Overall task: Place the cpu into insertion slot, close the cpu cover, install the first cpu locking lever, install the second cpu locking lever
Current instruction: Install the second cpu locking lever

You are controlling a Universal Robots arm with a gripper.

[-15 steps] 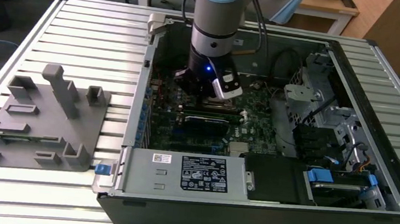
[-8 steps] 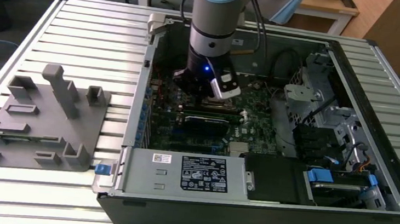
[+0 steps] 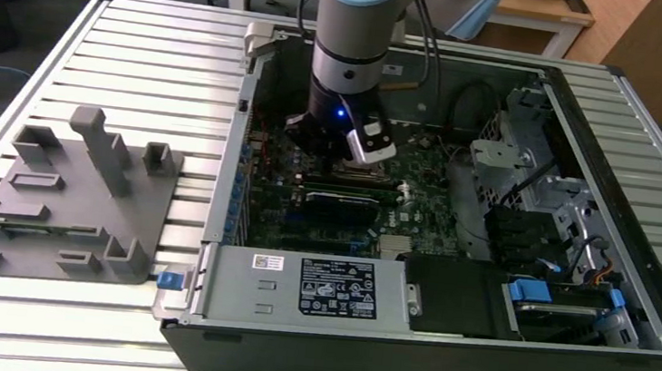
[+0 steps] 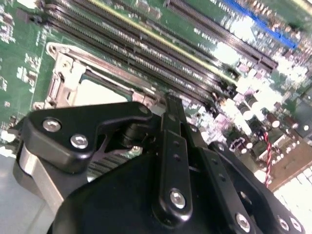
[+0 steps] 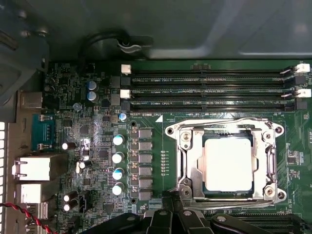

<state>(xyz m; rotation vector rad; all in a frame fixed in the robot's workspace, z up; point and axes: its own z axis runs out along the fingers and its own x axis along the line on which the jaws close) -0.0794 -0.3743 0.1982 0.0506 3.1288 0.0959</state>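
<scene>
The cpu (image 5: 228,163), a pale silver square, lies in the insertion slot (image 5: 267,191) on the green board. The cpu cover (image 5: 191,170), a silvery frame, lies flat around the cpu, and a thin wire lever (image 5: 219,122) arcs along one side of it. My gripper (image 5: 171,197) is shut with nothing between its fingers, its tip at one corner of the socket. In the second wrist view my gripper (image 4: 170,102) ends beside the cpu cover (image 4: 61,73), with the cpu (image 4: 97,92) partly hidden behind the black linkage. In the exterior view my gripper (image 3: 340,157) reaches down into the open computer case (image 3: 436,360).
Long black memory slots (image 5: 209,90) run beside the socket, with a row of capacitors (image 5: 118,163) on another side. A grey fixture block (image 3: 68,201) stands on the slatted table at the exterior view's left. Drive cages and cables (image 3: 546,224) crowd the case's right part.
</scene>
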